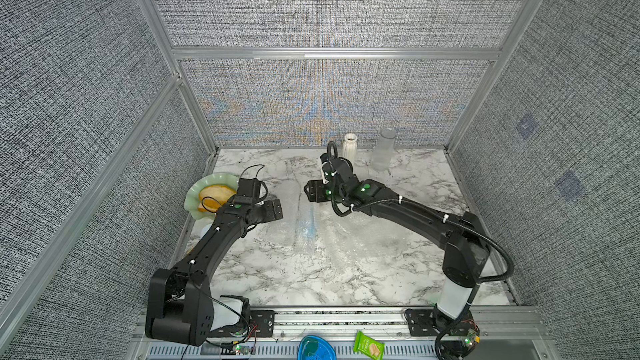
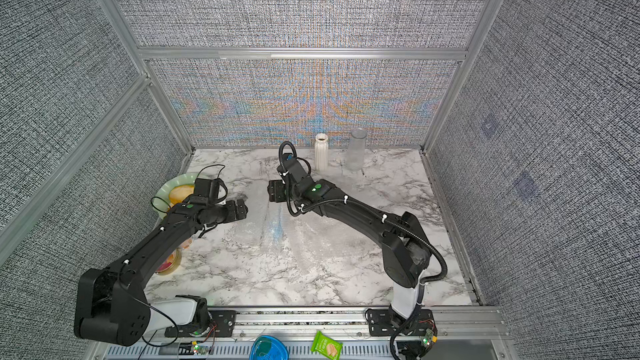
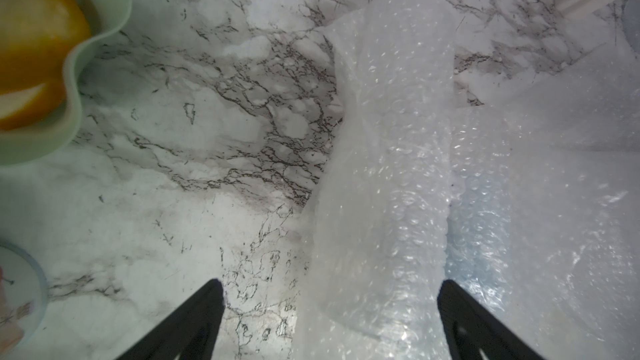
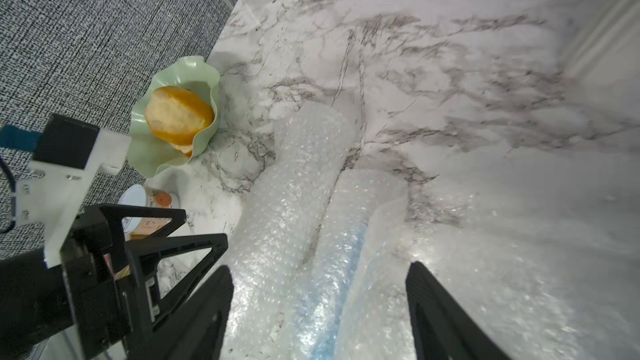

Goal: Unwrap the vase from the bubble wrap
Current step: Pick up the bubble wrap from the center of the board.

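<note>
Across the middle of the marble table [image 1: 311,282] the bubble wrap [image 1: 313,233] is spread. Part of it is curled into two long rolls lying side by side, and flatter sheeting reaches toward the right arm's side. A bluish streak is seen along one roll. The left gripper [image 3: 331,283] is held at the wrap's edge with its jaws released and wide. In the left wrist view one roll is seen between them, and nothing is grasped. The right gripper [image 4: 320,268] is poised over the rolls from the opposite side, its fingers likewise parted with the wrap seen between them; whether the tips touch the plastic cannot be told. By the back wall a white ribbed vase [image 1: 349,148] is stood upright and bare, just beside a clear vase [image 1: 382,150]. A green wavy bowl [image 1: 207,179] holding something orange is set near the left wall, partly hidden by the left arm.
</note>
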Controlling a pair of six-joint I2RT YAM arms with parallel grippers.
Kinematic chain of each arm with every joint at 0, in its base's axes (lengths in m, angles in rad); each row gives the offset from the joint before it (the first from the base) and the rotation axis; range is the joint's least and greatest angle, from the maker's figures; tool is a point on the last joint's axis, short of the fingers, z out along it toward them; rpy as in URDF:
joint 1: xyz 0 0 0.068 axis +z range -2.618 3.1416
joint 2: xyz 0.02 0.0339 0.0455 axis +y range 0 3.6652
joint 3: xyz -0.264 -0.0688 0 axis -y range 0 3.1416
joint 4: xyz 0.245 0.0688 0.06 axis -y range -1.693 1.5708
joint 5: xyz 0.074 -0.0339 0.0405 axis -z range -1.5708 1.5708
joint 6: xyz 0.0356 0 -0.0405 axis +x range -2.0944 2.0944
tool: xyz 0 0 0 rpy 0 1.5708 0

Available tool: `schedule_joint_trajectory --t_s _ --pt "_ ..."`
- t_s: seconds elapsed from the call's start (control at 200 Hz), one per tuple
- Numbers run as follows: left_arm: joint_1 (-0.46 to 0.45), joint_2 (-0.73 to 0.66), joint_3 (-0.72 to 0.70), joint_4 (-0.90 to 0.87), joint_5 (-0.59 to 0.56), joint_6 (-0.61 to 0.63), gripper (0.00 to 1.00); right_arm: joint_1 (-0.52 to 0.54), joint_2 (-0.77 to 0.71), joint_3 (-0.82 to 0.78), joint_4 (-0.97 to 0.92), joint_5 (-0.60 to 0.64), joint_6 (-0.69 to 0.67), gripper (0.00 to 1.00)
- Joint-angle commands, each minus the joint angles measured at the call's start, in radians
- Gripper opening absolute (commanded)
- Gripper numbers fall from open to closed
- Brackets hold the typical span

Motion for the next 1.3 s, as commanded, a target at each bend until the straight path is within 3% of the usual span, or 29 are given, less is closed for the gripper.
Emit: schedule_joint_trajectory --t_s 0.0,0.39,0.936,1.296 --pt "0.02 -0.013 -0.011 0.036 0.066 -0.011 0.98 0.019 0.052 0.045 -0.032 -0.067 0.084 0.72" --pt "0.05 -0.066 -0.024 0.04 0.042 -0.015 0.97 0.001 0.202 0.093 -0.035 -0.176 0.222 0.63" --pt "0.054 -0.082 -0.027 0.042 0.045 -0.017 0.97 -0.018 0.282 0.139 -0.22 -0.069 0.21 0.61" --pt "0.054 -0.085 -0.025 0.04 0.047 -0.021 0.97 0.005 0.447 0.382 -0.396 -0.058 0.187 0.65"
